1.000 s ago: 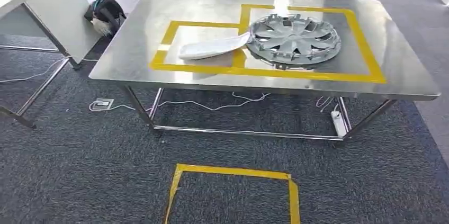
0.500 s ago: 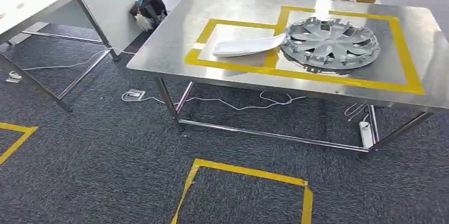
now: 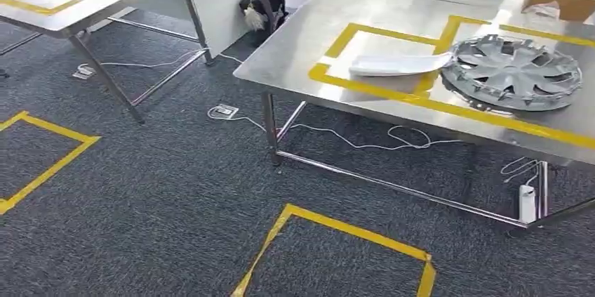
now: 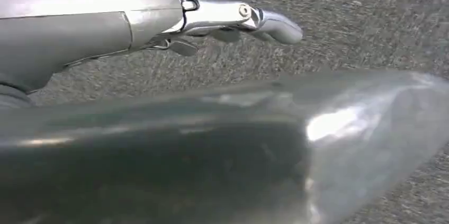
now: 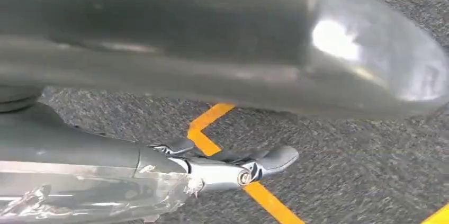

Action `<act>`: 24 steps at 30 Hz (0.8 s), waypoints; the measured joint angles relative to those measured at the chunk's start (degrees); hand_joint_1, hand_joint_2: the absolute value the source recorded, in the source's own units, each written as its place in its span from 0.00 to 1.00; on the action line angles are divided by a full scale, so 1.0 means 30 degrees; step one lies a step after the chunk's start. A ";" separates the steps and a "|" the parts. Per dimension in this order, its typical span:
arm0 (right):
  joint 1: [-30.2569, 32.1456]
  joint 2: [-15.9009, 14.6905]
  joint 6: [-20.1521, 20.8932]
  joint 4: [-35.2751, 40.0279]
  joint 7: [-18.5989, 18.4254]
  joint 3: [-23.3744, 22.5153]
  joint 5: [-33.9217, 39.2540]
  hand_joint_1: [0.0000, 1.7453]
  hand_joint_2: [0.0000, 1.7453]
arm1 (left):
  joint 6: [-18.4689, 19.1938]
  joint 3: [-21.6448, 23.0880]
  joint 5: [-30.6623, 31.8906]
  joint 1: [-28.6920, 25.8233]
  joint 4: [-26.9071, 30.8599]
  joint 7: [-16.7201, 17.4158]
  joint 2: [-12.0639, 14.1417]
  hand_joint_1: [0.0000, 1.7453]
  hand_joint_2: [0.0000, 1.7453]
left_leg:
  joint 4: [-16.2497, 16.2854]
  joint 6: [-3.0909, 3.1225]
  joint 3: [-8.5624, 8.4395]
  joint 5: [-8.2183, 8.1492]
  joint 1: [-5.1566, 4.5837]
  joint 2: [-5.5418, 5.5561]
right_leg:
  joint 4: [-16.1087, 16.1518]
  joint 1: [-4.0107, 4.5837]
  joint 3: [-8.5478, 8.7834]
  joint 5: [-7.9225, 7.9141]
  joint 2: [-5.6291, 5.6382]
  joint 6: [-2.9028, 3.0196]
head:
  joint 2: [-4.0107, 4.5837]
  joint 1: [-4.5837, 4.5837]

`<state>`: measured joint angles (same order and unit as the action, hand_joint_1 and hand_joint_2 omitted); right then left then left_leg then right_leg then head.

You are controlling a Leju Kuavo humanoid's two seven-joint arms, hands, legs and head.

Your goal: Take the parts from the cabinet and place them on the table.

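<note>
On the stainless steel table (image 3: 295, 51) with yellow tape, at the right of the scene, the silver plastic wheel cover (image 3: 516, 72) lies flat and the long white curved plastic part (image 3: 400, 65) touches its left edge. Both look light, stiff and rather slippery, so the rim or an edge seems the best hold. The left robot hand (image 4: 233, 20) and the right robot hand (image 5: 233, 166) hang over the carpet, fingers loosely extended, holding nothing.

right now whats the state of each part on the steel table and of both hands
wheel cover: lying flat on the steel table, inside the yellow tape outline
white trim piece: lying flat on the table, one end at the wheel cover's rim, crossing the tape
left hand: hanging over the carpet, fingers extended, holding nothing
right hand: hanging over the carpet and floor tape, fingers extended, holding nothing
</note>
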<state>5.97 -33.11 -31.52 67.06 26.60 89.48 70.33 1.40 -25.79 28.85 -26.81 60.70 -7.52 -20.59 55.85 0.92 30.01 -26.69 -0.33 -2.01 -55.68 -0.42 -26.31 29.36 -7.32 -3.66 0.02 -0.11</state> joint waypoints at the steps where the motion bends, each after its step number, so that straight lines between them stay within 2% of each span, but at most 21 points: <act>1: -0.0016 0.0000 0.0007 0.0007 0.0000 0.0000 -0.0086 0.00 0.00 | -0.0065 0.0058 -0.0021 -0.0098 0.0137 0.0058 -0.0007 0.00 0.00 | -0.0022 0.0100 0.0009 0.0052 0.0077 0.0105 | -0.0344 -0.0051 -0.0198 0.0343 0.0821 -0.0135 | 0.0000 0.0074; 2: 0.0014 0.0000 0.0007 0.0051 0.0000 -0.0007 -0.0168 0.00 0.00 | -0.0087 0.0080 -0.0029 -0.0096 0.0204 0.0058 0.0000 0.00 0.00 | -0.0021 0.0229 0.0035 0.0101 0.0080 0.0286 | -0.1339 -0.0075 -0.0643 0.1120 0.1631 -0.0141 | 0.0000 0.0183; 3: 0.0047 -0.0007 0.0015 0.0051 0.0000 0.0014 -0.0168 0.00 0.00 | -0.0102 0.0152 -0.0086 -0.0055 0.0261 -0.0006 0.0000 0.00 0.00 | -0.0020 0.0300 0.0088 0.0131 0.0063 0.0474 | -0.2964 -0.0073 -0.1380 0.1995 0.2083 -0.0161 | 0.0000 0.0183; 4: 0.0080 -0.0007 0.0015 0.0051 0.0015 0.0051 -0.0160 0.00 0.00 | -0.0153 0.0175 -0.0270 -0.0017 0.0284 -0.0234 0.0000 0.00 0.00 | -0.0016 0.0351 0.0136 0.0153 0.0031 0.0723 | -0.4740 -0.0060 -0.2237 0.2732 0.2309 -0.0151 | 0.0000 0.0197; 5: 0.0081 -0.0007 0.0007 0.0051 0.0022 0.0095 -0.0138 0.00 0.00 | -0.0226 0.0174 -0.0465 0.0005 0.0276 -0.0516 0.0000 0.00 0.00 | -0.0012 0.0379 0.0158 0.0171 -0.0004 0.0944 | -0.6043 -0.0059 -0.2926 0.3101 0.2392 -0.0139 | 0.0000 0.0204; 6: 0.0087 -0.0007 -0.0021 0.0051 0.0036 0.0109 -0.0138 0.00 0.00 | -0.0276 0.0167 -0.0597 0.0003 0.0283 -0.0663 0.0000 0.00 0.00 | -0.0007 0.0380 0.0153 0.0174 -0.0016 0.1165 | -0.6417 -0.0060 -0.3213 0.2982 0.2405 -0.0125 | 0.0000 0.0204; 7: 0.0099 -0.0007 -0.0101 0.0058 0.0044 0.0109 -0.0080 0.00 0.00 | -0.0342 0.0153 -0.0633 0.0000 0.0284 -0.0765 0.0000 0.00 0.00 | -0.0001 0.0376 0.0119 0.0176 -0.0018 0.1409 | -0.5936 -0.0060 -0.3062 0.2419 0.2412 -0.0100 | 0.0000 0.0197; 9: 0.0107 -0.0015 -0.0284 0.0168 0.0044 0.0117 -0.0036 0.00 0.00 | -0.0503 0.0175 -0.0765 0.0002 0.0349 -0.0940 0.0000 0.00 0.00 | 0.0011 0.0335 0.0012 0.0197 -0.0002 0.1941 | -0.2732 -0.0112 -0.1679 0.0470 0.2738 -0.0060 | 0.0000 0.0204; 10: 0.0103 -0.0015 -0.0284 0.0218 0.0030 0.0117 -0.0036 0.00 0.00 | -0.0582 0.0210 -0.0758 0.0009 0.0407 -0.0940 0.0000 0.00 0.00 | 0.0018 0.0284 0.0016 0.0200 -0.0001 0.2154 | -0.1117 -0.0226 -0.0961 -0.0233 0.3605 -0.0087 | 0.0000 0.0226; 11: 0.0092 -0.0015 -0.0284 0.0269 0.0014 0.0117 -0.0036 0.00 0.00 | -0.0634 0.0211 -0.0721 0.0036 0.0459 -0.0933 0.0000 0.00 0.00 | 0.0187 0.0165 0.0110 0.0167 -0.0158 0.2335 | -0.0396 -0.0321 -0.0745 -0.0066 0.4548 -0.0106 | 0.0000 0.0248; 12: 0.0105 -0.0015 -0.0291 0.0313 -0.0015 0.0117 -0.0029 0.00 0.00 | -0.0656 0.0218 -0.0699 0.0041 0.0517 -0.0933 0.0000 0.00 0.00 | 0.0203 0.0056 0.0232 0.0215 -0.0140 0.2604 | -0.0443 -0.0337 -0.0825 -0.0083 0.4272 -0.0054 | 0.0000 0.0146; 13: 0.0123 -0.0015 -0.0291 0.0320 -0.0015 0.0124 -0.0029 0.00 0.00 | -0.0678 0.0247 -0.0692 0.0031 0.0561 -0.0933 0.0000 0.00 0.00 | 0.0134 -0.0094 0.0352 0.0300 -0.0066 0.2802 | -0.0507 -0.0253 -0.0854 -0.0058 0.4054 0.0055 | 0.0000 0.0196; 15: 0.0112 -0.0022 -0.0291 0.0321 -0.0015 0.0146 -0.0036 0.00 0.00 | -0.0692 0.0284 -0.0634 -0.0026 0.0560 -0.0933 0.0000 0.00 0.00 | 0.0126 -0.0348 0.0482 0.0448 0.0011 0.3267 | -0.0447 -0.0240 -0.0688 -0.0208 0.3555 0.0381 | 0.0000 0.0182; 16: 0.0050 -0.0036 -0.0291 0.0350 -0.0015 0.0146 -0.0036 0.00 0.00 | -0.0692 0.0298 -0.0590 -0.0065 0.0568 -0.0933 -0.0007 0.00 0.00 | 0.0426 -0.0371 0.0602 0.0196 -0.0002 0.2371 | -0.0358 -0.0273 -0.0696 -0.0320 0.3256 0.0554 | 0.0000 0.0197; 17: 0.0077 -0.0044 -0.0291 0.0386 -0.0007 0.0131 -0.0036 0.00 0.00 | -0.0692 0.0335 -0.0590 -0.0055 0.0597 -0.0933 -0.0014 0.00 0.00 | 0.1150 -0.0467 0.0987 -0.0440 -0.0054 0.1482 | -0.0358 -0.0248 -0.0731 -0.0364 0.3069 0.0642 | 0.0000 0.0014; 18: 0.0105 -0.0044 -0.0291 0.0430 -0.0007 0.0131 -0.0036 0.00 0.00 | -0.0699 0.0357 -0.0590 0.0006 0.0611 -0.0933 -0.0014 0.00 0.00 | 0.2455 -0.0563 0.1599 -0.1255 -0.0024 0.1137 | -0.0358 -0.0224 -0.0772 -0.0368 0.2812 0.0663 | 0.0000 -0.0022; 19: 0.0165 -0.0044 -0.0291 0.0430 -0.0007 0.0139 -0.0036 0.00 0.00 | -0.0699 0.0371 -0.0590 0.0053 0.0641 -0.0933 -0.0014 0.00 0.00 | 0.4085 -0.0633 0.2371 -0.2054 0.0010 0.0988 | -0.0359 -0.0199 -0.0802 -0.0366 0.2479 0.0671 | 0.0000 -0.0014; 20: 0.0188 -0.0044 -0.0291 0.0430 -0.0007 0.0146 -0.0036 0.00 0.00 | -0.0699 0.0386 -0.0590 0.0060 0.0641 -0.0933 -0.0014 0.00 0.00 | 0.5446 -0.0681 0.3020 -0.2568 0.0036 0.0933 | -0.0360 -0.0185 -0.0843 -0.0362 0.2189 0.0678 | 0.0000 -0.0014; 21: 0.0181 -0.0044 -0.0291 0.0430 -0.0008 0.0146 -0.0029 0.00 0.00 | -0.0699 0.0393 -0.0590 0.0032 0.0641 -0.0925 -0.0014 0.00 0.00 | 0.6177 -0.0715 0.3351 -0.2654 0.0069 0.0922 | -0.0361 -0.0182 -0.0896 -0.0359 0.1880 0.0682 | 0.0000 -0.0015; 22: 0.0164 -0.0044 -0.0291 0.0430 -0.0015 0.0146 -0.0029 0.00 0.00 | -0.0699 0.0400 -0.0590 0.0002 0.0648 -0.0859 -0.0014 0.00 0.00 | 0.5931 -0.0729 0.3165 -0.2290 0.0088 0.0916 | -0.0361 -0.0182 -0.1002 -0.0346 0.1647 0.0675 | 0.0000 -0.0014; 24: 0.0118 -0.0044 -0.0305 0.0437 -0.0007 0.0146 0.0022 0.00 0.00 | -0.0757 0.0422 -0.1414 -0.0066 0.0669 -0.0780 -0.0007 0.00 0.00 | 0.3370 -0.0711 0.1759 -0.0849 0.0126 0.0705 | -0.0360 -0.0196 -0.0955 -0.0278 0.1191 0.0635 | 0.0000 -0.0015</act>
<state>6.33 -33.24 -32.43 68.37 26.58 89.92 70.40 -0.87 -24.52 24.61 -27.01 62.71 -9.86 -20.61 65.96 -1.22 35.28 -29.24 0.05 0.10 -56.76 -1.00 -29.18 28.53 -3.75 -1.75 0.02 -0.15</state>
